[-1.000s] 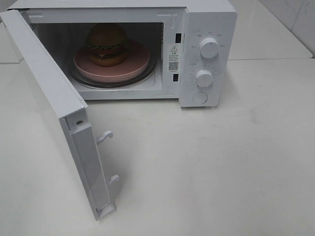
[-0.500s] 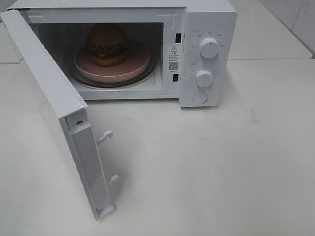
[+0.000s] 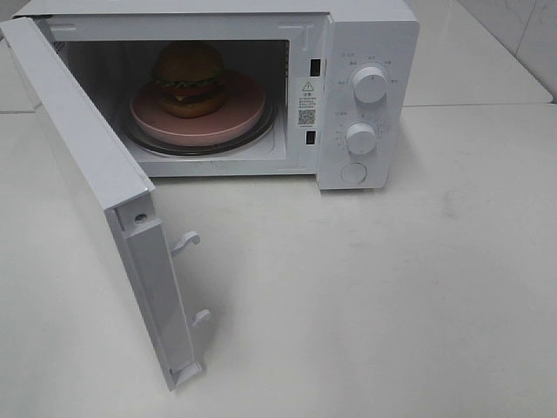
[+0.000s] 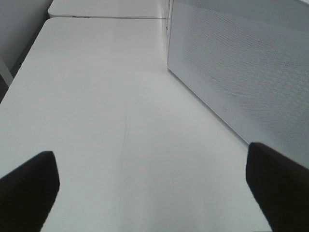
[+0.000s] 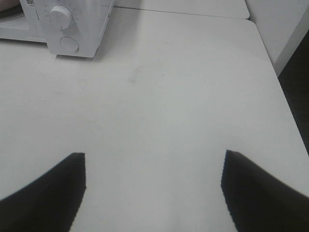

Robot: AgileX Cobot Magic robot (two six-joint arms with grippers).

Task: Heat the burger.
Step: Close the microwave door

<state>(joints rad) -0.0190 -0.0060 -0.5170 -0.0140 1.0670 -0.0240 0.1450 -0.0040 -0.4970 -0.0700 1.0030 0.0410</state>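
Burger (image 3: 189, 78) is parked on the pink plate (image 3: 248, 117) inside the microwave (image 3: 370, 35), and the plate's on the glass turntable (image 3: 265, 138). The door (image 3: 87, 174) is swung wide open. The burger is well apart from both sets of jaws and not between either pair.

Left jaws are spread really wide with nothing in them, just bare counter (image 4: 96, 96) showing between the fingers (image 4: 29, 188). The perforated face of the door stands just ahead of them, off to one side.

Right jaws are wide apart too and empty, only counter between them. Well out ahead of them is the corner of the microwave's control panel, with a knob (image 5: 60, 17) and the round button (image 5: 69, 44) under it.
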